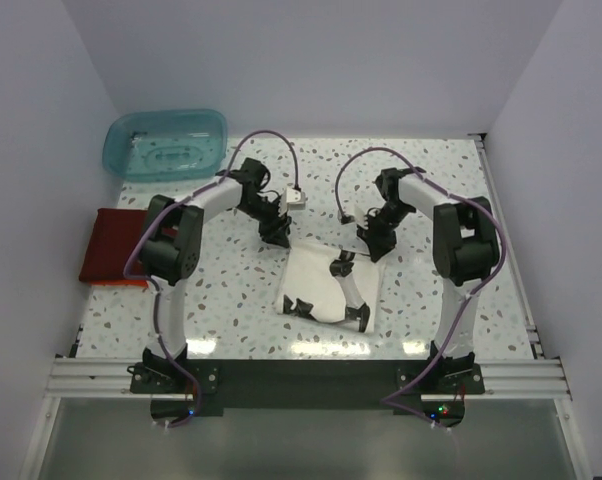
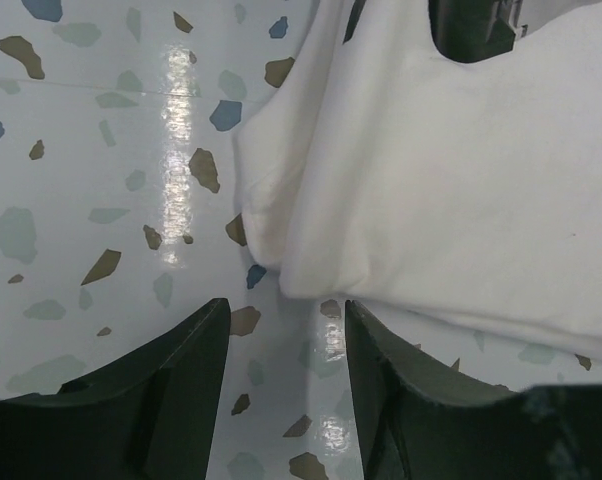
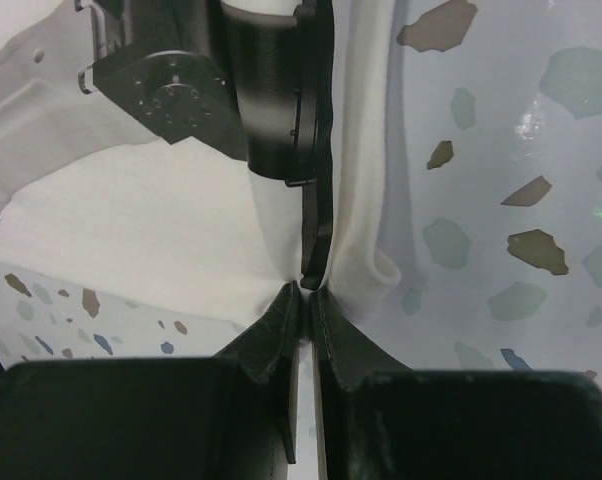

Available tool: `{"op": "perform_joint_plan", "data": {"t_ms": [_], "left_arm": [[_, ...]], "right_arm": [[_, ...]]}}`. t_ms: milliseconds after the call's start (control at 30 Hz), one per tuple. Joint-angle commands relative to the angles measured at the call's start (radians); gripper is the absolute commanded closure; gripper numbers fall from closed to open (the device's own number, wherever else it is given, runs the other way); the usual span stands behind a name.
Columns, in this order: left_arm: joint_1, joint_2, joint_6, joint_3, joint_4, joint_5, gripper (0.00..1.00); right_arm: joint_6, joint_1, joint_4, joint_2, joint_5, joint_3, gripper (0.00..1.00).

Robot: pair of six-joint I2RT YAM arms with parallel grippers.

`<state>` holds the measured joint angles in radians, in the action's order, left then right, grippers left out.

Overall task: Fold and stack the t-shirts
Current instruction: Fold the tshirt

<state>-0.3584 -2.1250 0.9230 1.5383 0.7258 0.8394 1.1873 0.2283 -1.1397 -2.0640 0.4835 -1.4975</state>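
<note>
While the cream-white shirt (image 1: 331,285) lies mid-table, its corner is faced by the parted left gripper (image 2: 284,312); its edge seems pinched by the right gripper (image 3: 307,292). A teal tub (image 1: 166,143) and dark red shirt (image 1: 114,247) are seen leftward.

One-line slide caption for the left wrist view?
Open left gripper over speckled table, beside a folded corner of the white t-shirt.

Teal tub (image 1: 166,143) at far-left corner of speckled table (image 1: 231,290)
</note>
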Motion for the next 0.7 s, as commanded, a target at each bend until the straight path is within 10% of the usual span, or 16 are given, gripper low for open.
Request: {"op": "perform_joint_plan", "data": {"t_ms": [0, 467, 667], "left_arm": [[0.007, 0.088, -0.033, -0.032, -0.040, 0.058, 0.45], [-0.002, 0.223, 0.043, -0.150, -0.126, 0.196, 0.40], [-0.036, 0.215, 0.073, -0.191, -0.091, 0.227, 0.40]], "right_arm": [[-0.020, -0.003, 0.109, -0.025, -0.034, -0.013, 0.93], [-0.012, 0.143, 0.232, -0.008, 0.001, 0.062, 0.87], [-0.023, 0.158, 0.262, 0.048, 0.046, 0.105, 0.65]]}}
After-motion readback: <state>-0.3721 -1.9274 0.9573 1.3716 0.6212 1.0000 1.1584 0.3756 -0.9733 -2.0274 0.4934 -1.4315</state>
